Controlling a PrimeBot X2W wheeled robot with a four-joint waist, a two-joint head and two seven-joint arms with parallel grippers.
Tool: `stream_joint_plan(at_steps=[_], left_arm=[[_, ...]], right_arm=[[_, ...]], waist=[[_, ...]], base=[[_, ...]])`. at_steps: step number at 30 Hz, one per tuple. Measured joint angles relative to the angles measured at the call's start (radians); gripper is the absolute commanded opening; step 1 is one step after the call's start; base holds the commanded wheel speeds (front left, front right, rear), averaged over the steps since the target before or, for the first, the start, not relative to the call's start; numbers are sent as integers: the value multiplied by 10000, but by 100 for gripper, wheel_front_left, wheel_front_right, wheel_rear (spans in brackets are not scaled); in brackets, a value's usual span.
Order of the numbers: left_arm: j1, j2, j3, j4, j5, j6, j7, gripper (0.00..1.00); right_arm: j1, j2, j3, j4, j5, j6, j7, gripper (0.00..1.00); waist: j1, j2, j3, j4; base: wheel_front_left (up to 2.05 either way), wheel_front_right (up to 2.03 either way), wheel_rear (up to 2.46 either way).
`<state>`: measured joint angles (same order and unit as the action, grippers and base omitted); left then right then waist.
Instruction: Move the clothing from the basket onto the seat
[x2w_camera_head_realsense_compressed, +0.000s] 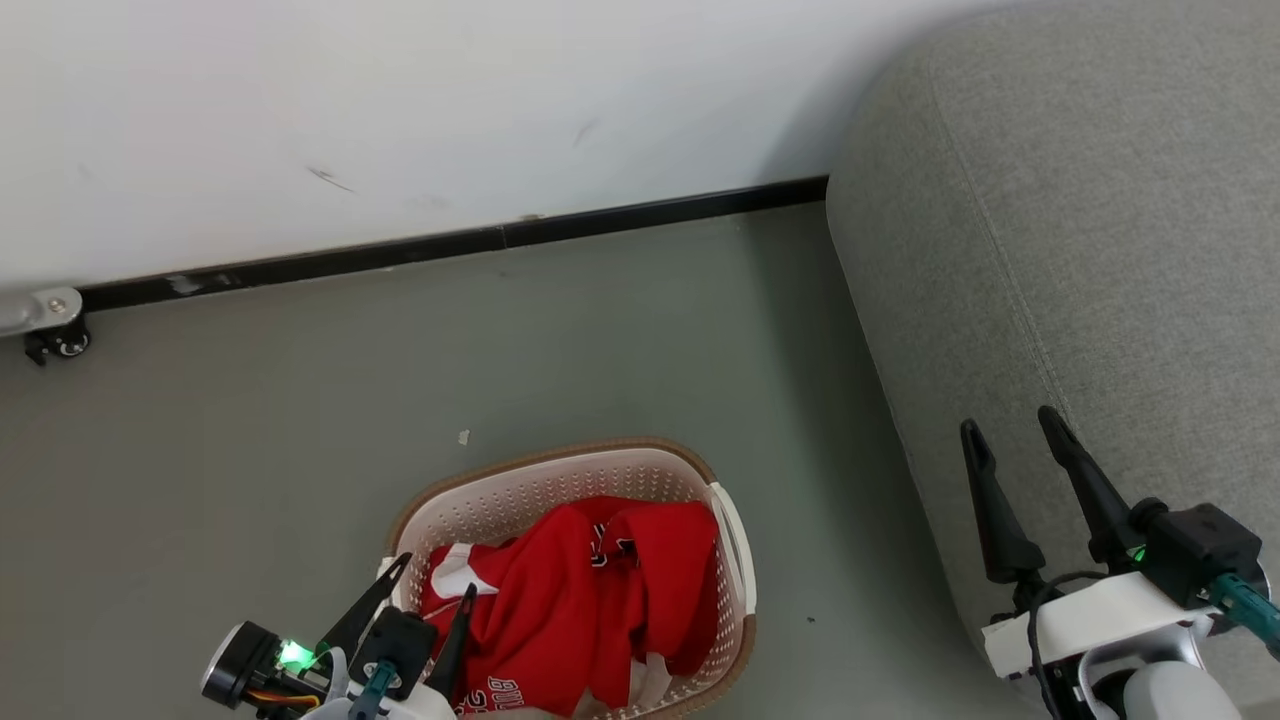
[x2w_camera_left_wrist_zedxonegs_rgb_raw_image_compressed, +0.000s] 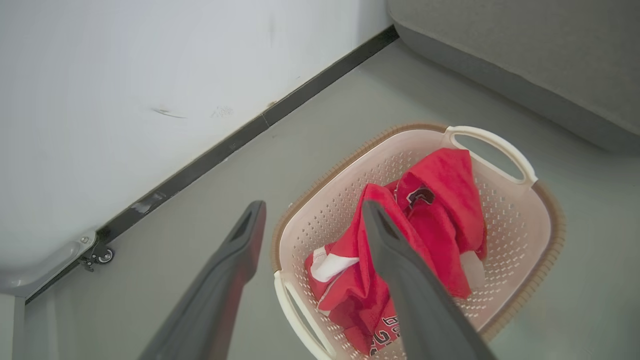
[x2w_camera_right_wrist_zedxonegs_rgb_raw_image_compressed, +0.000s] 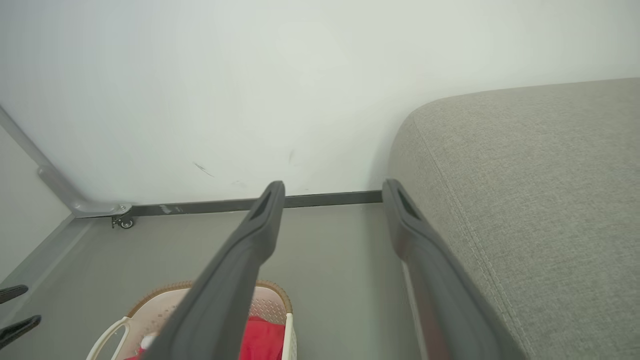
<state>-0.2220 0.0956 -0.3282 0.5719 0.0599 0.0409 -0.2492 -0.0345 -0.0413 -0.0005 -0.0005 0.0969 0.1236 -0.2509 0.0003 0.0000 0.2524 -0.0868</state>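
well, the red clothing (x2w_camera_head_realsense_compressed: 580, 600) lies bunched in the basket (x2w_camera_head_realsense_compressed: 560, 488) on the floor (x2w_camera_head_realsense_compressed: 300, 450), near the grey seat (x2w_camera_head_realsense_compressed: 1080, 250). the left gripper (x2w_camera_head_realsense_compressed: 437, 573) hangs spread and empty over the basket's edge, perhaps just clear of the cloth; the right gripper (x2w_camera_head_realsense_compressed: 1008, 418), also spread, holds nothing beside the seat.

The grey floor (x2w_camera_head_realsense_compressed: 300, 450) carried the basket (x2w_camera_head_realsense_compressed: 560, 488) at six o'clock. The seat (x2w_camera_head_realsense_compressed: 1080, 250) stood at three o'clock.
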Motion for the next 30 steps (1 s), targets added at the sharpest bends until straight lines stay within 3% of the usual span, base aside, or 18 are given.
stream_joint_plan(at_steps=[30], left_arm=[[-2184,435,-384,1762,905,153,0,100]], right_arm=[[-2039,-4,297,-941,453,0,-12,100]], waist=[[-1,0,3049,-1422]], base=[[0,0,0]])
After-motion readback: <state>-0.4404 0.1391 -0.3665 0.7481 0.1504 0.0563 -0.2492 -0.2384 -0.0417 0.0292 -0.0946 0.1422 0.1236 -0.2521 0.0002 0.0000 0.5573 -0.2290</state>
